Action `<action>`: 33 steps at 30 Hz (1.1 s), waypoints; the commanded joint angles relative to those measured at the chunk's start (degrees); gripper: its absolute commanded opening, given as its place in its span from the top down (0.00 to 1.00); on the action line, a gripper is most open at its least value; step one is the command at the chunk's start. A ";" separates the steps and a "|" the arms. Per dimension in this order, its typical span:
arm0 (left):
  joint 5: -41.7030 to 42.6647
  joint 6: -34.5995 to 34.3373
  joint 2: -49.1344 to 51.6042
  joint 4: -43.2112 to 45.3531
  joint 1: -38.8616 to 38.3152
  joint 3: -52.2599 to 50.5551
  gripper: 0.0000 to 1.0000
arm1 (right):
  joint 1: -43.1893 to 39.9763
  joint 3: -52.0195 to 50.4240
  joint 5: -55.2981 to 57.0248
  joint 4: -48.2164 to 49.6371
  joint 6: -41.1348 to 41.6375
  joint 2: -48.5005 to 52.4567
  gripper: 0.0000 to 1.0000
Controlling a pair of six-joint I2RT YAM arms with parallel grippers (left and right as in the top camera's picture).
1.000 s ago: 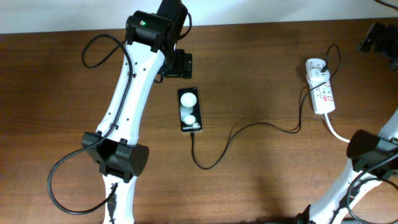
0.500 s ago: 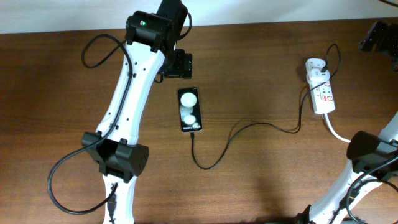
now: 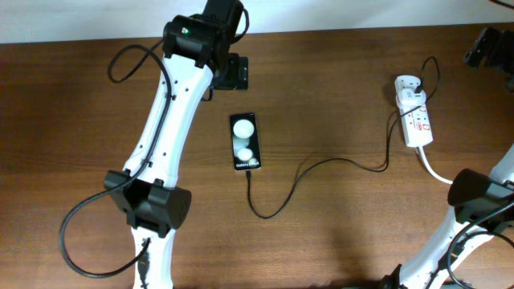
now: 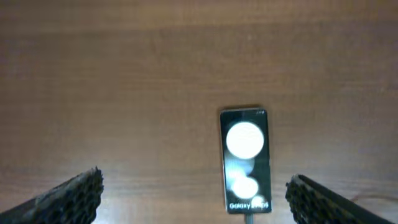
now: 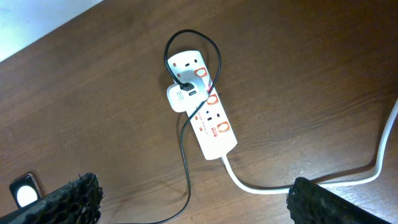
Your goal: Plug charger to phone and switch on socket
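The black phone (image 3: 246, 141) lies flat on the wooden table, with two bright reflections on its face. It also shows in the left wrist view (image 4: 245, 158). The thin black charger cable (image 3: 277, 201) meets the phone's lettered end at its plug tip (image 4: 249, 218) and runs right to the white adapter (image 3: 408, 90) in the socket (image 3: 416, 122). My left gripper (image 3: 231, 72) hovers beyond the phone's far end, open and empty (image 4: 199, 205). My right gripper (image 3: 484, 46) is open and empty (image 5: 199, 208), high above the socket (image 5: 208, 115) and to its far right.
The socket's thick white cord (image 3: 434, 170) runs toward the table's right front, and shows in the right wrist view (image 5: 298, 185). The left arm's black cable (image 3: 120, 68) loops over the far left of the table. The phone shows small at the right wrist view's lower left (image 5: 23, 190).
My left gripper has moved a little farther from the phone, toward the table's far edge. The phone, cable and socket have not moved.
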 commanded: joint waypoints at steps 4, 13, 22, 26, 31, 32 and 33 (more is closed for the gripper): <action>-5.99 0.52 -16.46 11.61 0.09 -23.10 0.01 | 0.22 0.81 0.50 -0.33 0.50 -0.85 0.01; -7.85 0.52 -48.59 35.74 6.82 -65.55 0.01 | 0.22 0.81 0.50 -0.33 0.50 -0.85 0.01; -7.17 0.50 -85.83 66.90 13.68 -107.06 0.01 | 0.22 0.81 0.50 -0.33 0.50 -0.85 0.01; -5.66 0.57 -100.89 78.49 17.29 -123.86 0.01 | 0.22 0.81 0.50 -0.35 0.50 -0.85 0.01; -1.42 9.16 -111.43 87.19 17.64 -137.59 0.01 | 0.22 0.81 0.50 -0.35 0.52 -0.85 0.01; -0.22 10.56 -112.87 87.17 17.77 -138.68 0.01 | 0.22 0.81 0.50 -0.33 0.50 -0.85 0.01; 1.38 13.03 -113.87 87.14 17.90 -139.51 0.01 | 0.22 0.81 0.50 -0.33 0.50 -0.85 0.01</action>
